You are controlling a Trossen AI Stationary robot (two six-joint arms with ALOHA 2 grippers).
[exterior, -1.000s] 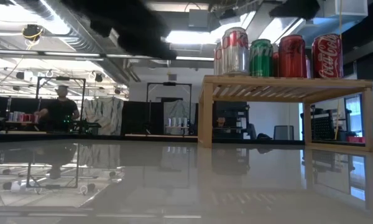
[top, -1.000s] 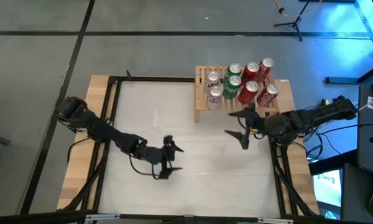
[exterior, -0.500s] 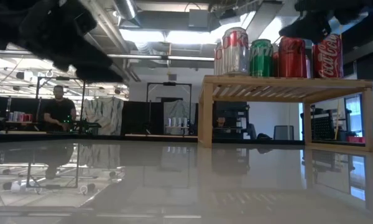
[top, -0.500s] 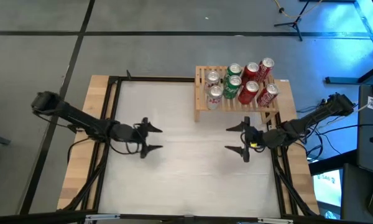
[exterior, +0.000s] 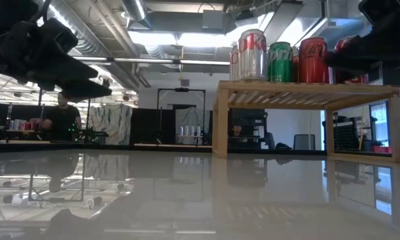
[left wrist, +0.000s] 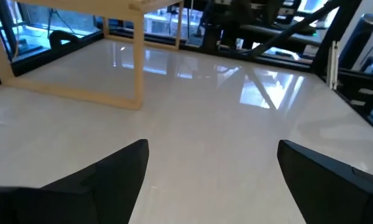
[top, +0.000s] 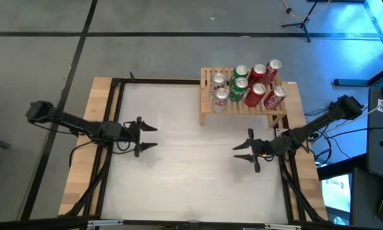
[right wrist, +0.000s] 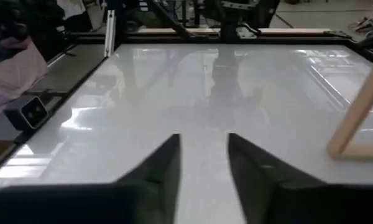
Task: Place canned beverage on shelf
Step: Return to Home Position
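Observation:
The wooden shelf stands at the table's far right on its legs, and several cans, silver, green and red, stand upright on its slatted top. My right gripper hovers over the white table just near-side of the shelf. Its fingers are a narrow gap apart with nothing between them. My left gripper hovers over the table's left half, wide open and empty. No can shows off the shelf.
A black frame rail runs round the white tabletop, with wooden borders outside it. Bare tabletop lies between the two grippers and toward the near edge. A person sits far off in the room behind.
My left gripper has gone toward the table's left and far edge, still wide open. My right gripper has drawn back from the shelf toward the near edge, and its fingers have come closer together. The cans and the shelf have stayed put.

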